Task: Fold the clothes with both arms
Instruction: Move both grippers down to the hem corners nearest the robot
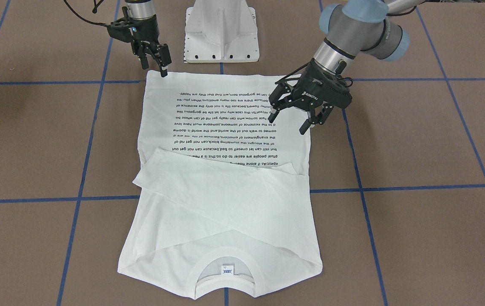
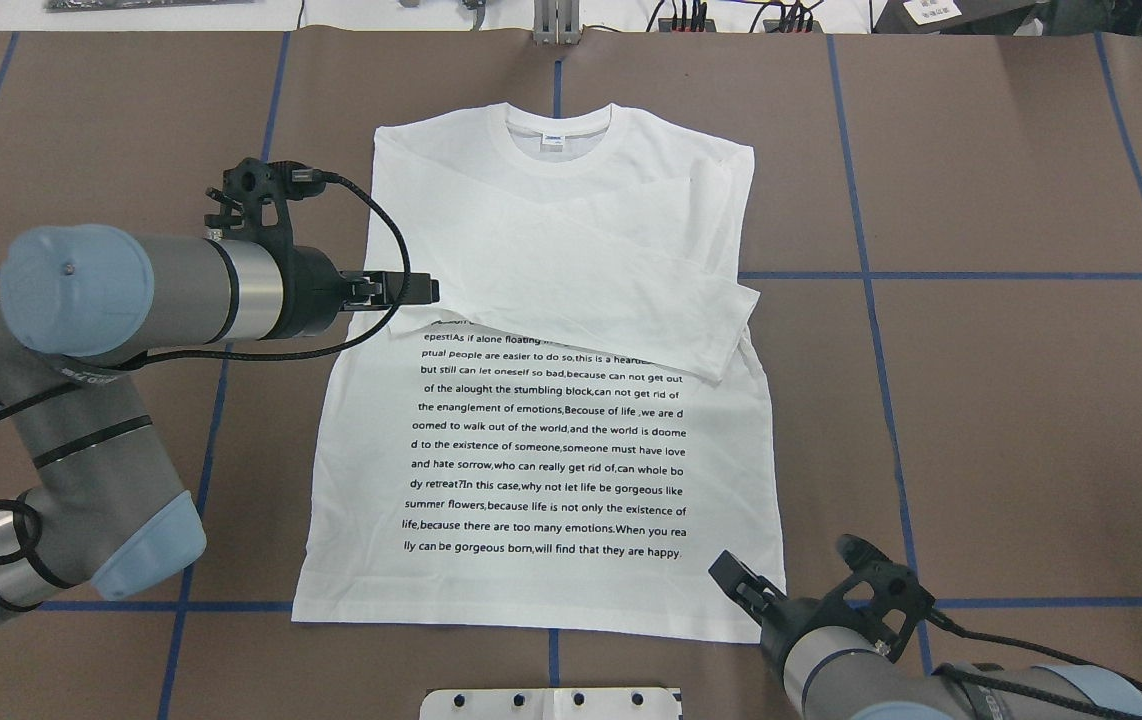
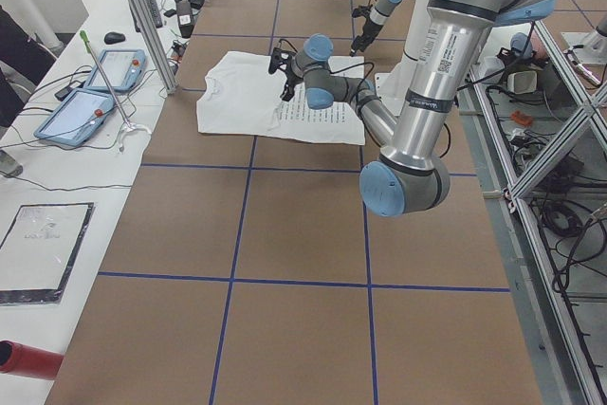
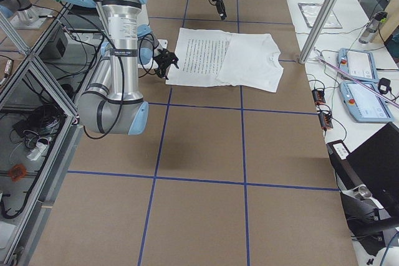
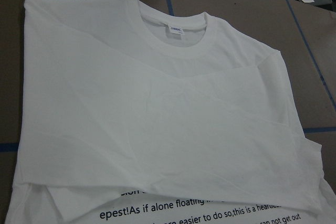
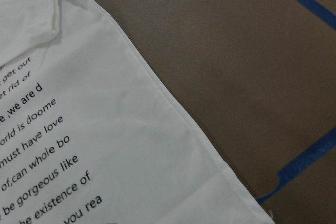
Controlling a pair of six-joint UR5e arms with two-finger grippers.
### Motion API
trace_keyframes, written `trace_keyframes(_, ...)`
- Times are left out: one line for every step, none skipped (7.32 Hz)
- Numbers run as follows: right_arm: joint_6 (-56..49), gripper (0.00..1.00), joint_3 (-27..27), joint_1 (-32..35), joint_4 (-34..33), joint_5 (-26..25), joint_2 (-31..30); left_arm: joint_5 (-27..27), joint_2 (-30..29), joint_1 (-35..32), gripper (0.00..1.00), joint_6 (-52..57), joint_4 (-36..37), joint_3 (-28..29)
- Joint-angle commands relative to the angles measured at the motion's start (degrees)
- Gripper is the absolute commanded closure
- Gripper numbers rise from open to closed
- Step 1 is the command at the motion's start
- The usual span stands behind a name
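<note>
— Looking at the T-shirt (image 2: 541, 450) in the overhead view: flat on the table (image 2: 981, 400), print up, collar at 12 o'clock, hem at 6, with both sleeves crossed over the chest. Next step?

— Probably folding the hem up to the collar. Needs both hem corners pinched.

— And the left gripper (image 1: 288, 124)?

— Hovering wide open and empty at the shirt's 9 o'clock edge, just beside the sleeve fold. Well apart from the hem, so needs bringing round toward 7 o'clock first.

— Right gripper (image 1: 157, 63)?

— Poised at the 5 o'clock hem corner, tips close to the cloth. Spread open, but hard to tell whether touching fabric.

— Tips for doing it well?

— Pinch both layers at each corner, right at the edge. Lift together, level, only enough to clear the print. Carry toward 12 o'clock at a matched pace, keeping the hem taut to avoid sag or skew. Lay down just short of the collar without disturbing the sleeves. Mind the white stand base (image 1: 221, 34) at 6 o'clock, beyond the hem.
</note>
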Motion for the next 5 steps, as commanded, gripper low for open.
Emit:
trace_keyframes(0.9, 0.12, -1.3, -0.9, 0.0, 1.5, -0.3, -0.1, 1.0, 0.0, 0.00, -1.8, -0.2, -0.4)
trace_keyframes(0.9, 0.17, -1.2, -0.8, 0.0, 1.8, -0.3, -0.2, 1.1, 0.0, 0.00, -1.9, -1.8, -0.3)
trace_keyframes(0.9, 0.28, -1.1, -0.7, 0.0, 1.9, -0.4, -0.3, 1.2, 0.0, 0.00, -1.9, -2.5, -0.3)
trace_keyframes(0.9, 0.34, -1.2, -0.7, -0.1, 2.3, -0.5, -0.2, 1.2, 0.0, 0.00, -2.0, -2.5, -0.3)
trace_keyframes(0.9, 0.34, -1.1, -0.9, 0.0, 2.6, -1.2, -0.2, 1.2, 0.0, 0.00, -2.0, -2.5, -0.3)
